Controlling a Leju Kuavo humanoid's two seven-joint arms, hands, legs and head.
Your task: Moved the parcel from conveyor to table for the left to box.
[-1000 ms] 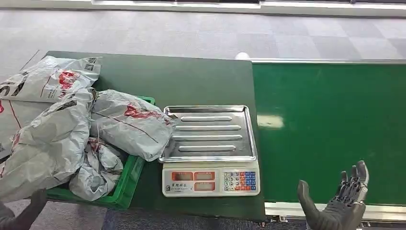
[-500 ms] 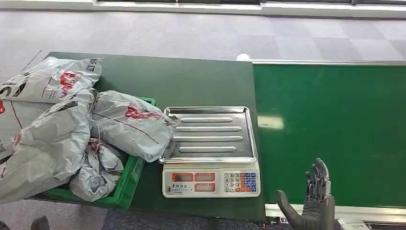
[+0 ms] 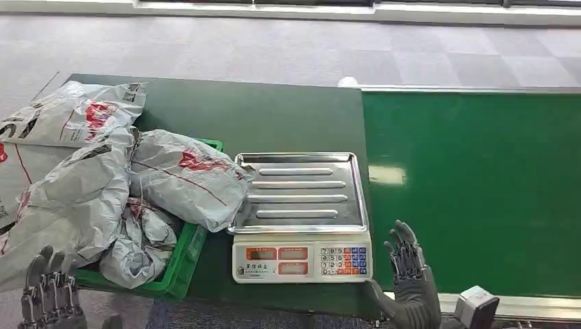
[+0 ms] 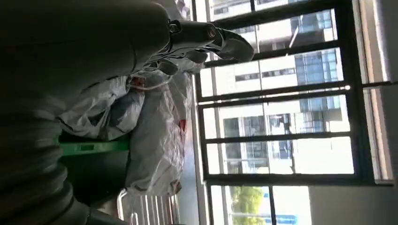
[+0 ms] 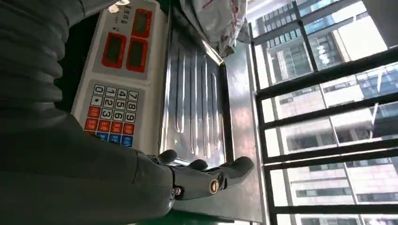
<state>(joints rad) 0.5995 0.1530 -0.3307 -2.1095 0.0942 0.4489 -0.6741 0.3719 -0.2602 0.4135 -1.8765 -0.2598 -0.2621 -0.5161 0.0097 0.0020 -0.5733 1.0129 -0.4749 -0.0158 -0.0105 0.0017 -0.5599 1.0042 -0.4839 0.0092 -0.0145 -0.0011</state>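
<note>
Along the right side of the head view runs the bright green conveyor (image 3: 473, 192), bare where it shows, its far end cut off by the picture's edge. Beside it the dark green counter (image 3: 260, 116) carries the rest. Grey parcels (image 3: 75, 192) are heaped at the counter's left edge; they hide most of the green crate (image 3: 181, 264) beneath them, and the outermost ones are cut off at the picture's left edge. One parcel (image 3: 188, 178) spills over the crate's rim and touches the tray of the scale (image 3: 301, 216), which stands at the counter's near edge next to the conveyor. Which parcel came off the conveyor cannot be told.

Near the counter's near right corner the right hand (image 3: 409, 284) stands upright, its fingers (image 3: 404, 250) apart and holding nothing; half a second ago it was further right, over the conveyor's near edge. At the near left corner the left hand (image 3: 48, 291) has risen into sight below the crate, where earlier almost none of it showed. Its fingers (image 3: 42, 267) are spread and empty, its palm cut off below.
</note>
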